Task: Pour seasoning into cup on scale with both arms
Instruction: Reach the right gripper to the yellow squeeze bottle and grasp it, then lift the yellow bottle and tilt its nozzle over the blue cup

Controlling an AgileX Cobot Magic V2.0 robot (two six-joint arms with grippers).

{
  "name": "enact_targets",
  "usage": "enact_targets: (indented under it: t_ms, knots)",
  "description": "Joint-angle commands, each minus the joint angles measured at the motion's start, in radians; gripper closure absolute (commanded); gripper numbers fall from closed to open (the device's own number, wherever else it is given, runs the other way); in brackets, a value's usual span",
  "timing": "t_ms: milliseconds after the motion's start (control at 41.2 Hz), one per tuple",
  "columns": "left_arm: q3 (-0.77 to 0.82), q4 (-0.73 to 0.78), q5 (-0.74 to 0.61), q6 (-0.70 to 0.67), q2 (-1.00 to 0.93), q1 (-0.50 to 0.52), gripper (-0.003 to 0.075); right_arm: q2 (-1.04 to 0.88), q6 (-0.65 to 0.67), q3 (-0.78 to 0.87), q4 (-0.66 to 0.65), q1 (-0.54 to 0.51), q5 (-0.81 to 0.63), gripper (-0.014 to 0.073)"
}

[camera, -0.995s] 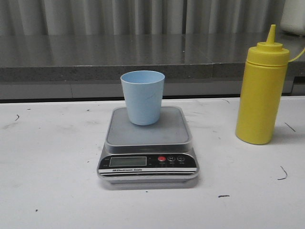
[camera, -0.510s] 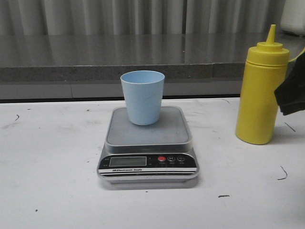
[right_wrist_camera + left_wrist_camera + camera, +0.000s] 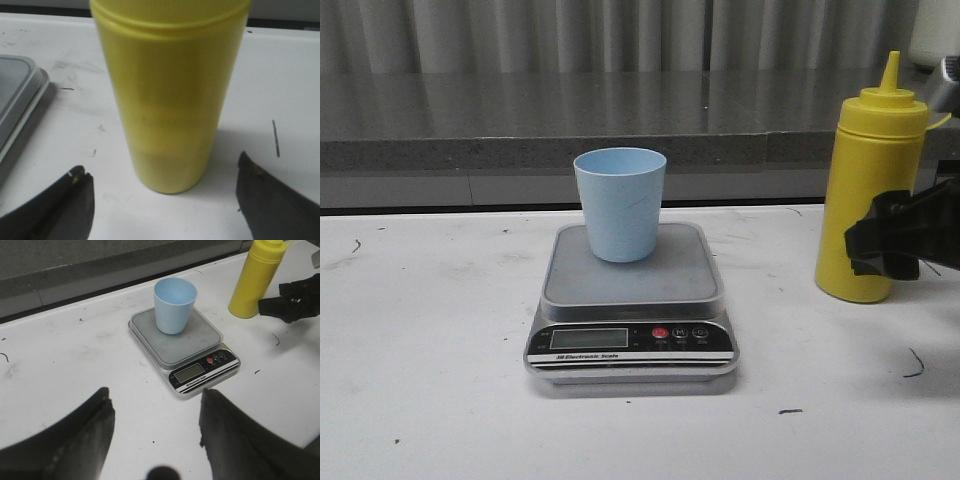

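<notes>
beside the scale, upright seasoning bottle, right gripper spread wide

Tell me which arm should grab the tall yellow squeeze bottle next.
The right. Its gripper is open, with the tall yellow plastic squeeze bottle standing upright between its fingers, not yet touched. The left gripper, also open, hangs back before the grey digital scale, farther from the bottle.

A: Even, diffuse light is falling from above; the scale is casting only a soft shadow on the table.

B: The yellow bottle is filling the right wrist view slightly blurred (too close), and the left gripper's fingers are showing dark, unfocused.
</notes>
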Motion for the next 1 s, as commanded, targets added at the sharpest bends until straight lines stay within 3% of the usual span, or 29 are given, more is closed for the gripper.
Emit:
enact_targets:
  t_ms: [0, 218, 655, 704, 874, 971]
  knots:
    - [-0.024, -0.004, -0.072, -0.009, 0.004, -0.001, 0.0335, 0.042, 0.011, -0.019, -0.019, 0.001, -0.203, -0.0006]
    - [-0.024, -0.004, -0.072, -0.009, 0.004, -0.001, 0.0335, 0.165, 0.016, -0.047, -0.019, 0.001, -0.367, -0.0006]
    - [-0.024, -0.004, -0.072, -0.009, 0.004, -0.001, 0.0335, 0.297, 0.016, -0.256, 0.023, 0.000, -0.371, -0.0002]
    - [-0.024, -0.004, -0.072, -0.009, 0.004, -0.001, 0.0335, 0.298, 0.016, -0.262, 0.023, 0.000, -0.364, 0.0025]
    - [-0.024, -0.004, -0.072, -0.009, 0.004, -0.001, 0.0335, 0.295, 0.016, -0.264, 0.023, 0.000, -0.362, 0.0259]
    - [-0.024, -0.004, -0.072, -0.009, 0.004, -0.001, 0.0335, 0.256, 0.016, -0.264, 0.022, 0.000, -0.317, 0.0277]
